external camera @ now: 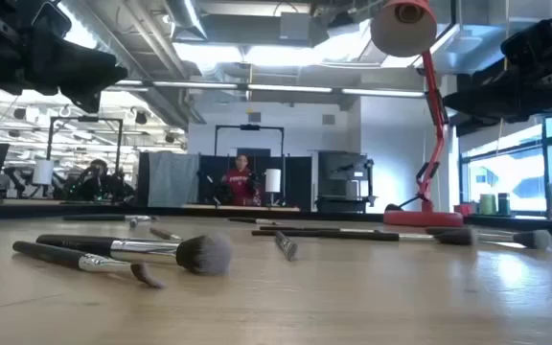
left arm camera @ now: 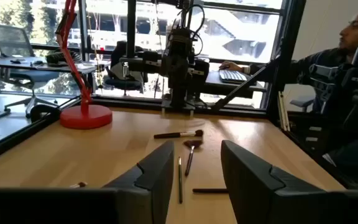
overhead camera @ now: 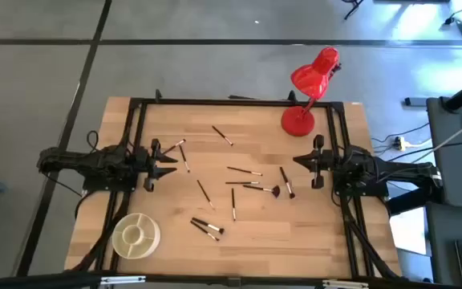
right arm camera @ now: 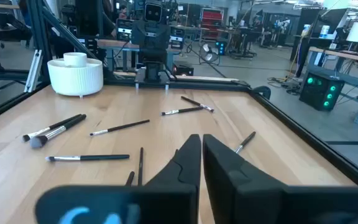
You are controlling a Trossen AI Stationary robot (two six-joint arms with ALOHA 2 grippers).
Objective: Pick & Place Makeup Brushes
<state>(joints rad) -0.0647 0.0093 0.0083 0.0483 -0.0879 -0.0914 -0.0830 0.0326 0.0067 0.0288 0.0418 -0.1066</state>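
My makeup brushes (overhead camera: 243,183) lie scattered flat over the middle of the bench (overhead camera: 175,241), none yet gathered. Taking the red lamp (overhead camera: 305,88) at the far corner as my mark: one brush (overhead camera: 222,136) lies nearest the lamp's base, toward the bench centre; a cluster with the fan-shaped brush (overhead camera: 263,189) lies further from it, toward the middle; a pair (overhead camera: 207,228) lies furthest, close to the round white organizer (overhead camera: 136,235) at the corner diagonally opposite the lamp.

I judge these brushes light and stiff along the handle, soft only at the bristles, and likely to roll or skid on the smooth wood. I would take each across the middle of its thin handle or at the ferrule, never on the bristles, pinching from straight above with my fingers set across its length. Lying so flat, they leave little to get under, so my fingertips must nearly touch the wood.

My left end effector (overhead camera: 162,159) hovers above the bench on the side away from the lamp, pointing level toward the centre, its fingers (left arm camera: 157,177) parted by a moderate gap and holding nothing. My right end effector (overhead camera: 315,163) waits on the lamp's side, just in front of the lamp's base, also level and facing inward, its fingers (right arm camera: 188,163) drawn nearly together and empty.
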